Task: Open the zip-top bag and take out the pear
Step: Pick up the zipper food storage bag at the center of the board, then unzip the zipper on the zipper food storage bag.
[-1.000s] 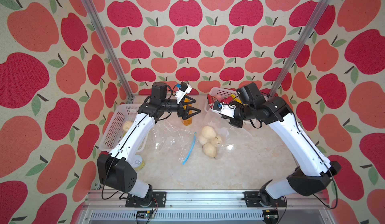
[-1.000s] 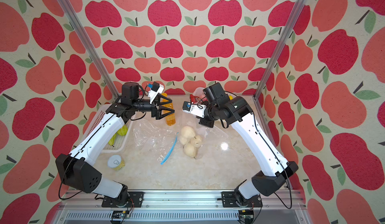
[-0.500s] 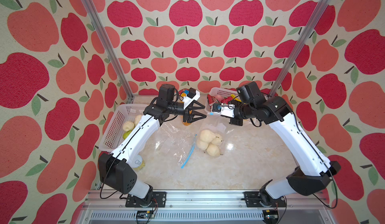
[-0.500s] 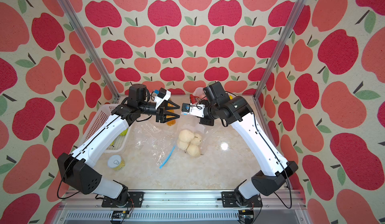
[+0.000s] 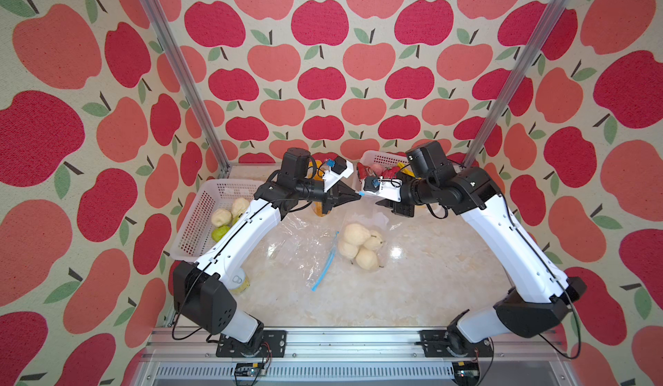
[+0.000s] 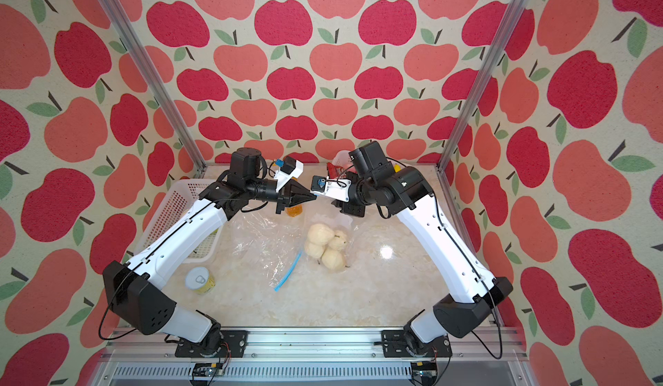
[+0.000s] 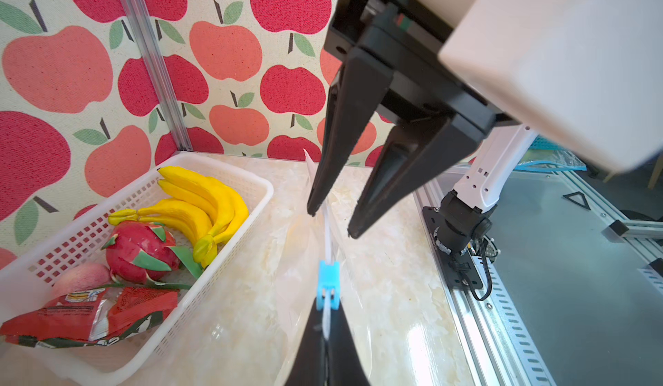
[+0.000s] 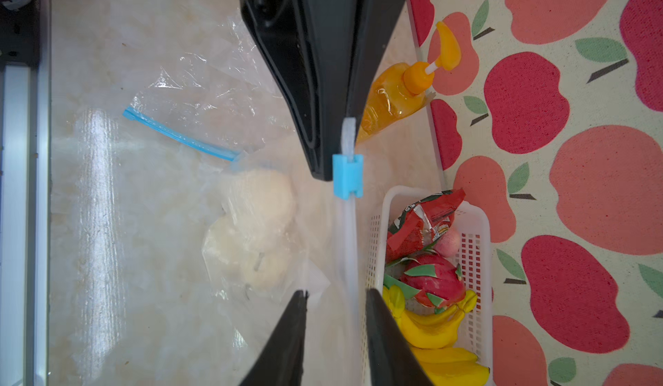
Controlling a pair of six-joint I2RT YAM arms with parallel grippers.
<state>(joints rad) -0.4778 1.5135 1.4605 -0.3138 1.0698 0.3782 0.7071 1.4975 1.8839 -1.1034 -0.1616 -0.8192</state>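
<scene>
Clearly the left gripper (image 7: 327,310) is clamped on the white zip strip (image 8: 346,244) of the zip-top bag (image 5: 373,222), with the blue slider (image 7: 328,282) touching its tips on the side toward the right gripper (image 8: 335,296), whose jaws stand apart astride the same strip, pinching nothing. The strip runs straight from claw to claw; the pears (image 5: 360,246) sag below onto the marble tabletop (image 5: 412,294). Likely the slider must travel toward the right claw, with the fruit basket (image 7: 229,247) just beside
</scene>
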